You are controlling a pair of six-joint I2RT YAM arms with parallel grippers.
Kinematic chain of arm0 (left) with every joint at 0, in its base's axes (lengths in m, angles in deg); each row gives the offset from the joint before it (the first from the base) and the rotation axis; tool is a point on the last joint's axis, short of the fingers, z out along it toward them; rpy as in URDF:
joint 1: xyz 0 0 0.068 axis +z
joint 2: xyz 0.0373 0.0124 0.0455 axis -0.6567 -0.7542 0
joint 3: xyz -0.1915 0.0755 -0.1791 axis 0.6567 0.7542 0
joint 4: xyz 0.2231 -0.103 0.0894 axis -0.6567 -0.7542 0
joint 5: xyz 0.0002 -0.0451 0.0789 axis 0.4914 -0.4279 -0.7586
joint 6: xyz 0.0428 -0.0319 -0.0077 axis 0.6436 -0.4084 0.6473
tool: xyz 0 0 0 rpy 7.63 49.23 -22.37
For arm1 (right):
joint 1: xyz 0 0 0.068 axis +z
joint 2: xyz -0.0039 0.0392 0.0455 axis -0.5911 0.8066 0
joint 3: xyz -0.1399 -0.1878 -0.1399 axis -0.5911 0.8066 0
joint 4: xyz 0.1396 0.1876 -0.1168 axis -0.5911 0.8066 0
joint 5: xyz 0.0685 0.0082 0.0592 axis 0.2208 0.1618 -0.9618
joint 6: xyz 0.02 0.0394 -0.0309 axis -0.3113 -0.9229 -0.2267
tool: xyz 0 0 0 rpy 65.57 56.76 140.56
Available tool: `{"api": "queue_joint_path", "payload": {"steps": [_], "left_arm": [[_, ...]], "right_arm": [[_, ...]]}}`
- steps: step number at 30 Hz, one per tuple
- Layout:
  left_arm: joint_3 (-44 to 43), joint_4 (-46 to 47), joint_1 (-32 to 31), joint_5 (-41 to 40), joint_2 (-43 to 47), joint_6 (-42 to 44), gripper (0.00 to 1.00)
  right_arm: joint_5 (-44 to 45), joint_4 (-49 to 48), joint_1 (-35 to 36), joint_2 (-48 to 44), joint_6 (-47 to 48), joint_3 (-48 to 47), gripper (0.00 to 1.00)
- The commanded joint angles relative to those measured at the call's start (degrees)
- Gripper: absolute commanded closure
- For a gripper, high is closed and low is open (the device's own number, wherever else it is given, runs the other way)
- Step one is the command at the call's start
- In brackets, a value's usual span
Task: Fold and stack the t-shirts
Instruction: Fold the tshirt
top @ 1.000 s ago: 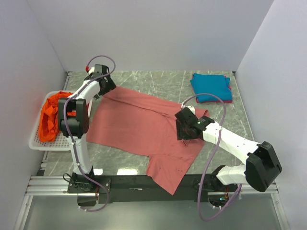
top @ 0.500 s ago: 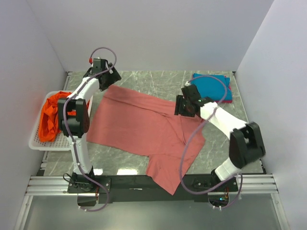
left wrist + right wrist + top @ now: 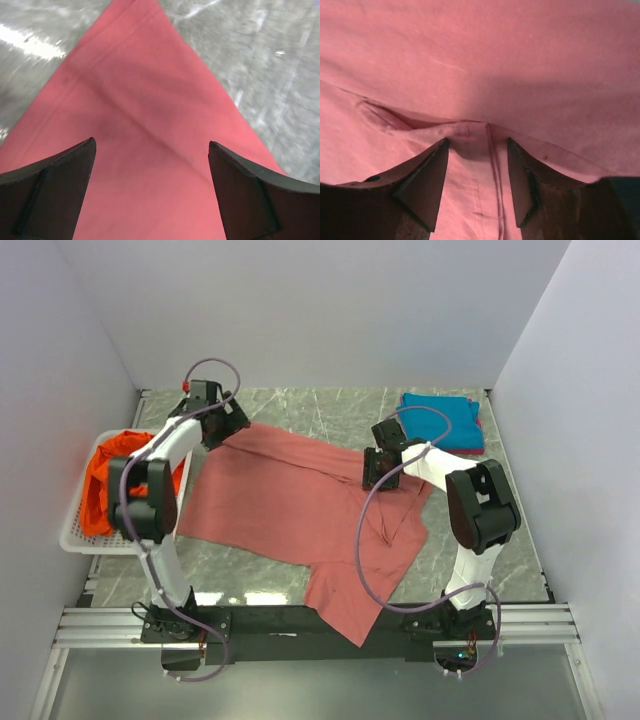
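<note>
Though unclear from overhead, left pincer (image 3: 151, 145) spread above salmon shirt (image 3: 150, 85), right pincer (image 3: 477, 143) spread astride its seam (image 3: 491, 170)

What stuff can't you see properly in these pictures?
- Top view: the magenta shirt is almost all hidden under the teal shirt.
- Top view: the left arm covers part of the orange shirt in the basket.
- Right wrist view: too close to tell whether the right gripper pinches the salmon-red shirt.

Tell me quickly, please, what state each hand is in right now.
Left hand: open, over a corner of the salmon-red t-shirt, holding nothing.
Right hand: open, down on the same shirt, nothing clamped.
</note>
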Motion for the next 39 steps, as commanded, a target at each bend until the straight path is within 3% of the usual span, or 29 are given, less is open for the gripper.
{"api": "queue_joint_path", "payload": {"steps": [1,9,12,16,27,33,39], "left_arm": [[5.10,3.30,-0.15,-2.99,12.19,-1.82,0.01],[13.02,-2.49,-0.15,-11.16,25.81,-2.79,0.01],[16.10,-3.20,-0.15,-12.22,29.51,-4.28,0.01],[18.91,-3.46,-0.15,-12.05,32.95,-5.60,0.01],[22.87,-5.04,-0.15,-12.75,37.78,-7.18,0.00],[25.42,-6.01,-0.15,-13.81,40.16,-7.71,0.01],[26.03,-5.66,-0.15,-12.84,41.65,-7.80,0.01]], "right_arm": [[-2.36,-3.04,-0.39,0.33,0.81,-2.33,0.46],[-5.09,-4.10,-0.48,-2.04,-0.15,-0.13,0.69],[-5.80,-4.80,-0.39,-3.53,-1.03,1.18,0.90],[-5.54,-4.89,0.84,-5.55,-1.56,2.42,1.00],[1.50,-5.15,11.65,-10.30,-9.99,4.26,1.00],[9.57,-3.83,17.36,-9.60,-13.68,3.30,0.87],[13.01,-4.36,21.75,-10.04,-13.87,3.65,0.84]]}}
